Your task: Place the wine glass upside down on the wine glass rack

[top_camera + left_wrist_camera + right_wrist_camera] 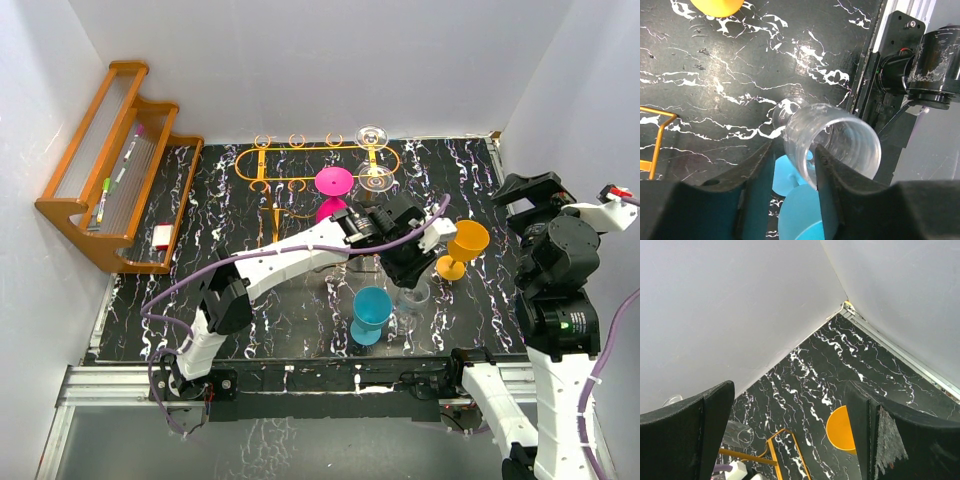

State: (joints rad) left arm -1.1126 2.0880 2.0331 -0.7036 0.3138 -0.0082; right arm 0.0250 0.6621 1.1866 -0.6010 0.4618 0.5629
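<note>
From above, the left gripper (408,272) hangs over a clear wine glass (418,294). A blue glass (370,314) stands just to its near left and an orange glass (463,247) just to its right. The wine glass rack (268,162) lies beyond it, to the left. I count six glasses: three clear, one blue, one orange and one pink (333,188). The other two clear glasses sit at the rack's right end. There is one wire rack and one wooden rack (110,170).

In the left wrist view, the fingers (757,185) straddle the wall of the tilted glass's bowl, half closed. I cannot tell whether they press it. The glass looks thin, light, slick and brittle, so a gentle hold low on the bowl or at the stem seems wisest.

In the right wrist view, the right gripper (790,387) gapes wide and holds nothing.
</note>
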